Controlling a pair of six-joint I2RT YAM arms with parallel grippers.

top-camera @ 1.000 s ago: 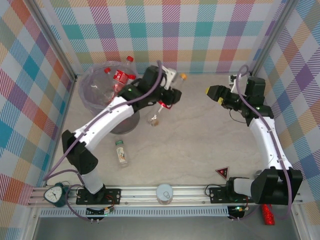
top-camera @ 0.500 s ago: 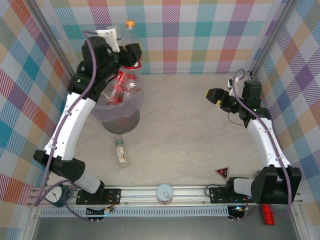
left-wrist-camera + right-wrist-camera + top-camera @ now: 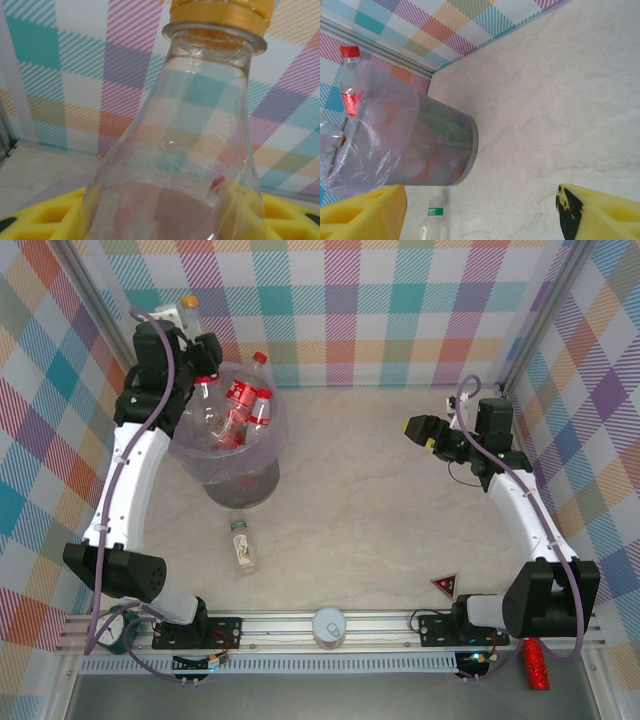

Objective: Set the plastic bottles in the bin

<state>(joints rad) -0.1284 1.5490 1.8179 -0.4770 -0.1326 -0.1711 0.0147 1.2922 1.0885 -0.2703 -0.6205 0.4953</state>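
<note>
Left fingers (image 3: 45, 217) clench the yellow-capped clear bottle (image 3: 185, 150) by the bin (image 3: 278, 412)'s far-left rim; right fingers (image 3: 360, 210) hang released, well apart.

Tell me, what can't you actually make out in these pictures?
Bottles in the bin: count unclear in the top view; they overlap inside the cloudy bag.
Loose bottle on the table: cut off by the right wrist view's bottom edge; label unreadably small.
Held bottle: lower body runs off the left wrist view's bottom edge.

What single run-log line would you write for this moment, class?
left gripper: shut on yellow-capped bottle, near bin | right gripper: open, empty | loose bottle: lying on table
</note>
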